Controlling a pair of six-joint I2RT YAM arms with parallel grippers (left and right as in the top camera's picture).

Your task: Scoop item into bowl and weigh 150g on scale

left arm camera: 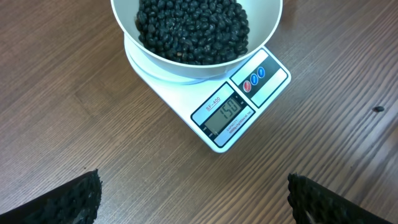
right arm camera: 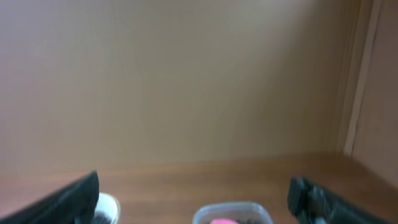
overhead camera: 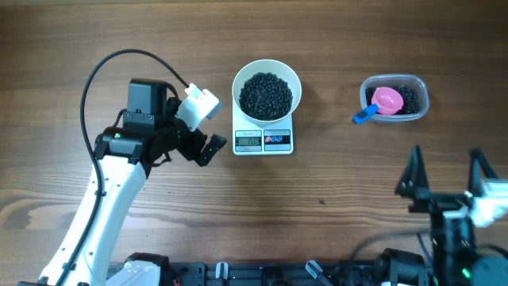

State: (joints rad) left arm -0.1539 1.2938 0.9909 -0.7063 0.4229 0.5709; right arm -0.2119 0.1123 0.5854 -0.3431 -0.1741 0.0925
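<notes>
The overhead view looks straight down from high, taking in the desk (overhead camera: 357, 206), the scale (overhead camera: 263, 141), bowl (overhead camera: 294, 79) and container (overhead camera: 423, 94). The left wrist view tilts steeply down, close on scale and bowl, with the tips of the left pincer (left arm camera: 193, 193) in its lower corners. The right wrist view sits low, facing level across the desk toward a wall (right arm camera: 186, 81), with the tips of the right pincer (right arm camera: 193, 196) likewise. Bowl and container peek in at its bottom edge.

The brown wooden table (overhead camera: 333, 222) carries the white scale (overhead camera: 264, 141) near its middle, with a clear plastic container (overhead camera: 425, 99) well off to the right.
</notes>
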